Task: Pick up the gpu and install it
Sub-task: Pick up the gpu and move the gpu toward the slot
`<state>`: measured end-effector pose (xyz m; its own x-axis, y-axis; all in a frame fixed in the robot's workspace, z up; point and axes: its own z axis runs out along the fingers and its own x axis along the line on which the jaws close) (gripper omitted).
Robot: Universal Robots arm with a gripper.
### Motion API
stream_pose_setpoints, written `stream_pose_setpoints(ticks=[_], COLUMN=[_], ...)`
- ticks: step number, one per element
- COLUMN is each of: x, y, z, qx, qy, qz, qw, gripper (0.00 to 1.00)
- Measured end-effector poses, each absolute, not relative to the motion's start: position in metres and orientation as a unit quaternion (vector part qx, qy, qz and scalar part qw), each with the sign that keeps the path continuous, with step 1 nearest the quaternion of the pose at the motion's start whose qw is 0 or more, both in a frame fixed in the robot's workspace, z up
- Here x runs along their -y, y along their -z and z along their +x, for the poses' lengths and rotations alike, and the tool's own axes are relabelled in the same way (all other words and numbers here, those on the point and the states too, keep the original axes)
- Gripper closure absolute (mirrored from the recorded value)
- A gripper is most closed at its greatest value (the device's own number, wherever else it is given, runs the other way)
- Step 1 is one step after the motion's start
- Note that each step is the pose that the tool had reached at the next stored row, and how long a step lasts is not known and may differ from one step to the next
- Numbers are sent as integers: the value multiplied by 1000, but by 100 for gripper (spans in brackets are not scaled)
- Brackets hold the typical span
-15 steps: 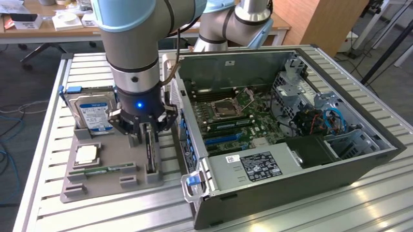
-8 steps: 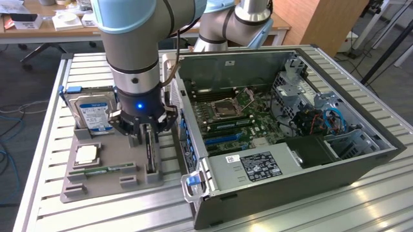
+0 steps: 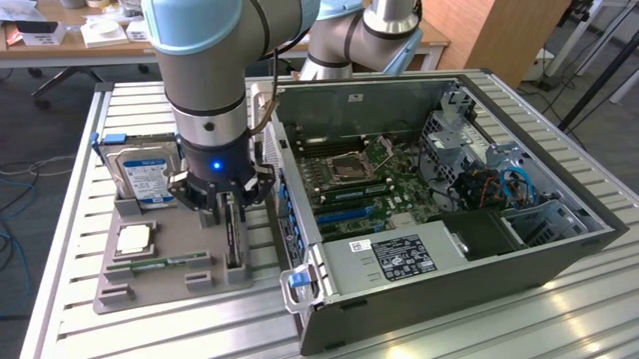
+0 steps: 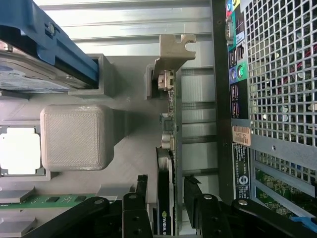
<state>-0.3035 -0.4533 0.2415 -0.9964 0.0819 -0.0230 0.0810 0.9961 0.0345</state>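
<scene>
The gpu (image 3: 236, 238), a thin dark card, stands on edge in a slot of the grey holder tray (image 3: 164, 288), beside the open computer case (image 3: 519, 258). My gripper (image 3: 230, 212) is lowered right over the card. In the wrist view the gpu (image 4: 171, 124) runs away from the camera, with its silver bracket (image 4: 174, 49) at the far end. The gripper (image 4: 166, 186) straddles the near end of the card. One black fingertip (image 4: 142, 184) shows on each side, with a narrow gap to the card.
On the same tray sit a hard drive (image 3: 145, 176) with a blue-white label, a processor chip (image 3: 135, 239) and a green memory stick (image 3: 160, 263). The case's back panel (image 4: 237, 99) stands close beside the gpu. The motherboard (image 3: 349, 187) lies exposed inside.
</scene>
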Motion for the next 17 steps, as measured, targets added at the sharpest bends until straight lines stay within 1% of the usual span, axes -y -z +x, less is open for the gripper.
stream_pose_setpoints(ticks=[17], x=[453], y=[-236], z=[-305], qx=[-999], qy=[-17], qz=[41], qw=[12], gripper=[57])
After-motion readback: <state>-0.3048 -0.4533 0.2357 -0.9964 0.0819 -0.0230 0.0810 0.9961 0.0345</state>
